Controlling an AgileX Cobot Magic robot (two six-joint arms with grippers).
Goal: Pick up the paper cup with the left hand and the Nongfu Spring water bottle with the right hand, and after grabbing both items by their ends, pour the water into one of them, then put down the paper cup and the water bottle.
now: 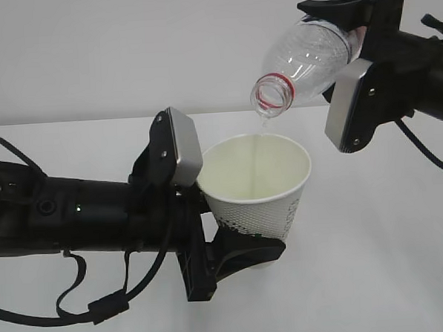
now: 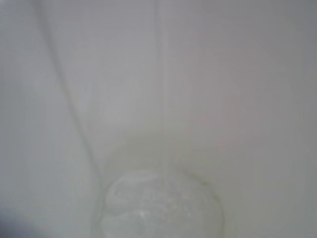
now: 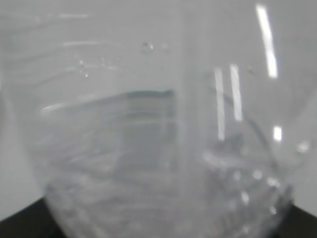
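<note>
The left hand (image 1: 237, 258) comes in low from nine o'clock, its black fingers clamped round the base of the cup (image 1: 256, 185), which stands upright and clear of the white table (image 1: 376, 277). Up at one o'clock from the cup, the right hand (image 1: 359, 25) grips the bottle (image 1: 305, 61) by its far end and tips it neck-down, the red-ringed mouth just above the rim. A thin stream of water (image 1: 259, 145) drops into the cream inside. The left wrist camera gives only a blur, probably a pale pool in the cup's bottom (image 2: 163, 208); the right one is filled by clear ribbed plastic (image 3: 158, 124).
</note>
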